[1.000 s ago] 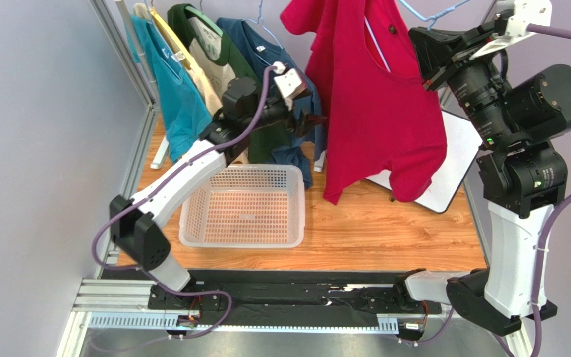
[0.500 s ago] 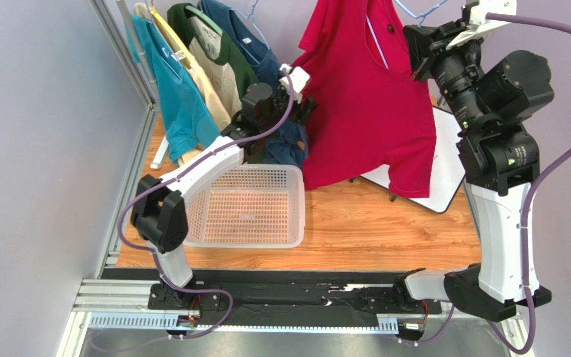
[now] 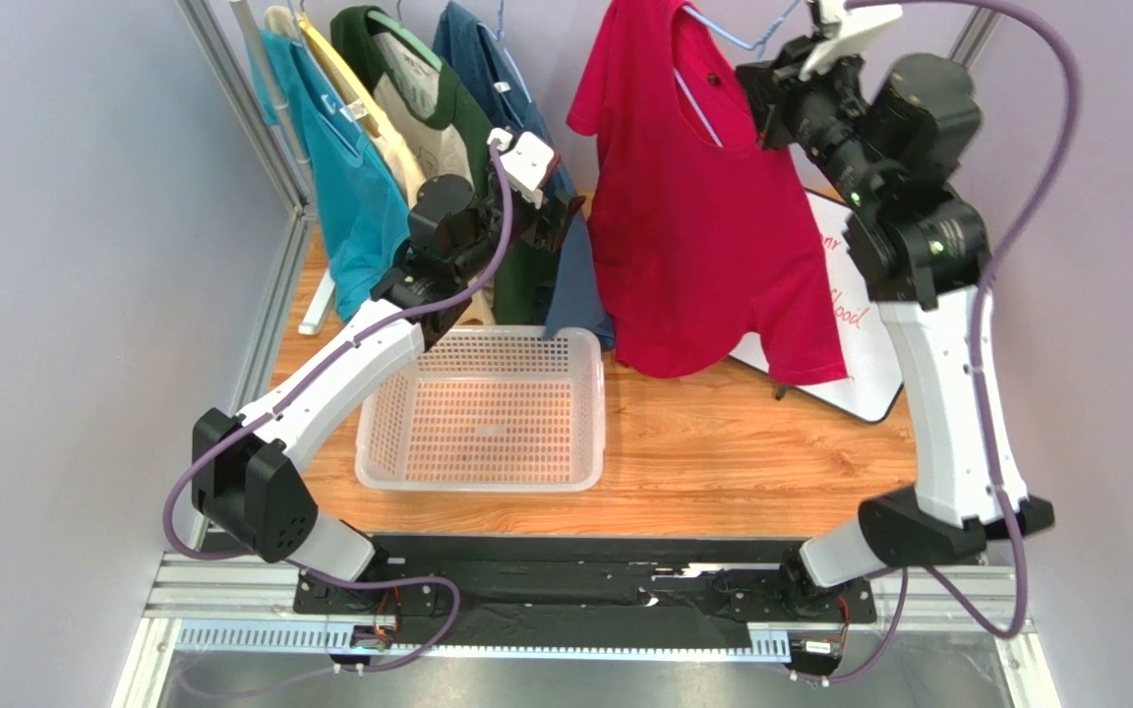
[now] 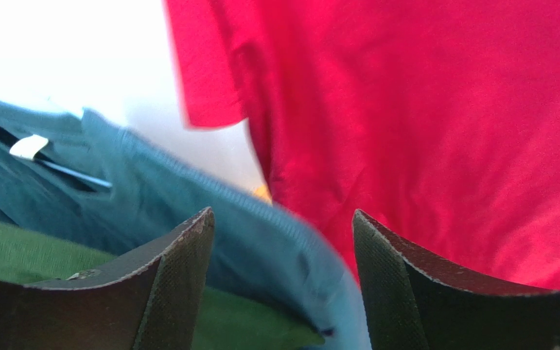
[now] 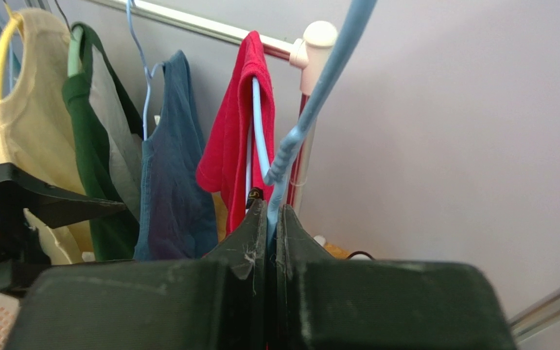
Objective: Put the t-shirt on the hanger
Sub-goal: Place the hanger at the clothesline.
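Note:
The red t-shirt (image 3: 691, 192) hangs on the light-blue hanger (image 3: 717, 33), high at the back of the table. My right gripper (image 3: 759, 86) is shut on the hanger's wire just under the hook. In the right wrist view the hanger (image 5: 312, 102) rises from between my closed right gripper (image 5: 272, 209), and the t-shirt (image 5: 235, 138) droops beside the rail's end. My left gripper (image 3: 570, 221) is open at the t-shirt's left edge. In the left wrist view the left gripper (image 4: 281, 215) has a blue shirt's hem lying loose between its fingers, and the t-shirt (image 4: 436, 124) fills the right.
A rail (image 5: 188, 25) with a white end cap (image 5: 319, 36) carries teal (image 3: 344, 177), cream, green (image 3: 410, 89) and navy (image 3: 506, 89) shirts at the back left. A white mesh basket (image 3: 484, 406) stands mid-table. A whiteboard (image 3: 839, 317) lies at the right, behind the t-shirt.
My right arm has carried the hanger and t-shirt left and back, toward the rail. My left gripper has pulled back left against the blue shirt, its jaws a little narrower.

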Robot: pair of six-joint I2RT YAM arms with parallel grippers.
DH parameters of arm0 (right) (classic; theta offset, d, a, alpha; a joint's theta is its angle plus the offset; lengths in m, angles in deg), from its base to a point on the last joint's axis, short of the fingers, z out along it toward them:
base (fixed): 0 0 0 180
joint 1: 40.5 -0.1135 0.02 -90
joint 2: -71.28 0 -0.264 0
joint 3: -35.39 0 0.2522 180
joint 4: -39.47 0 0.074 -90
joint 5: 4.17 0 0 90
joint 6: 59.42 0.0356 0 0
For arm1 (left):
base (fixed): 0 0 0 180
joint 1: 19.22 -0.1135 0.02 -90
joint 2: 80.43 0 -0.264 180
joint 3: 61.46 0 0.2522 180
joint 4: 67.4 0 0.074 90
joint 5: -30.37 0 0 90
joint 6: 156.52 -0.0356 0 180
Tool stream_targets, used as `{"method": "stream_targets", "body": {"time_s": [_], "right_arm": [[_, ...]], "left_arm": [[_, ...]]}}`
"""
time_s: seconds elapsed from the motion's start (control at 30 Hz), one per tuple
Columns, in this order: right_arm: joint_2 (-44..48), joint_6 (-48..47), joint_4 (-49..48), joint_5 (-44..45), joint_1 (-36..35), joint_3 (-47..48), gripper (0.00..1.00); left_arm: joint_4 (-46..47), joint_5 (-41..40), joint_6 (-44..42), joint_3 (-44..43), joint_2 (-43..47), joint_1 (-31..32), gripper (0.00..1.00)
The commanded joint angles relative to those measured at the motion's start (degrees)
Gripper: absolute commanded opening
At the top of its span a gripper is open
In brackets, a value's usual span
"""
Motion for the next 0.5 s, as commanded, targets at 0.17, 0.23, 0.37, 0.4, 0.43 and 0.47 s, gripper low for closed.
{"method": "stream_targets", "body": {"time_s": [0.17, 0.23, 0.37, 0.4, 0.43, 0.47], "right_arm": [[-11.1, -2.8, -1.7, -2.1, -0.1, 9.1, 0.0], [-13.2, -3.7, -2.6, -1.7, -0.1, 9.9, 0.0], [-16.1, -5.5, -8.9, -3.0, 0.0, 10.9, 0.0], [-17.0, -5.4, -9.8, -3.4, 0.0, 11.8, 0.0], [-19.0, -5.1, -10.6, -3.7, -0.1, 13.0, 0.0], [-20.3, -4.9, -11.4, -3.9, -0.1, 15.7, 0.0]], "left_arm": [[-1.4, -0.7, -0.1, 2.2, 2.5, -1.0, 0.76], [-2.2, 0.2, 0.3, 2.2, 2.8, -1.1, 0.77], [-4.0, 2.1, 2.9, 2.1, 3.4, -1.3, 0.78], [-4.4, 2.4, 3.5, 2.3, 3.5, -1.3, 0.78], [-5.1, 2.6, 3.9, 2.4, 4.1, -1.3, 0.78], [-5.5, 2.8, 4.9, 2.7, 4.5, -1.3, 0.79]]}}
